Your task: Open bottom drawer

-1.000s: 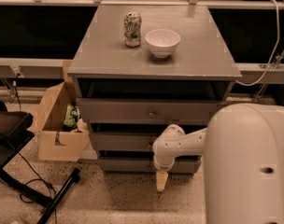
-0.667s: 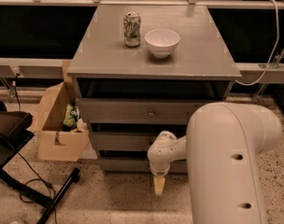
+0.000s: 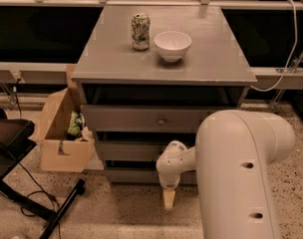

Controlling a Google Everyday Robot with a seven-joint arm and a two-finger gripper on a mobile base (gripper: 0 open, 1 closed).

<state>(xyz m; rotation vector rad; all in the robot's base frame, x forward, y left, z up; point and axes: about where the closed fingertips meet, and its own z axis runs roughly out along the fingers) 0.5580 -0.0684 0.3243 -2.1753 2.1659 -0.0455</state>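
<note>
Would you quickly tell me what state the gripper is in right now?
Gripper: open or closed cannot be told; it hangs pointing down, low in front of the bottom drawer.

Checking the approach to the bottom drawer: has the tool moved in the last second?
Yes. The tool has dropped slightly and edged left against the front of the bottom drawer, near the floor.
</note>
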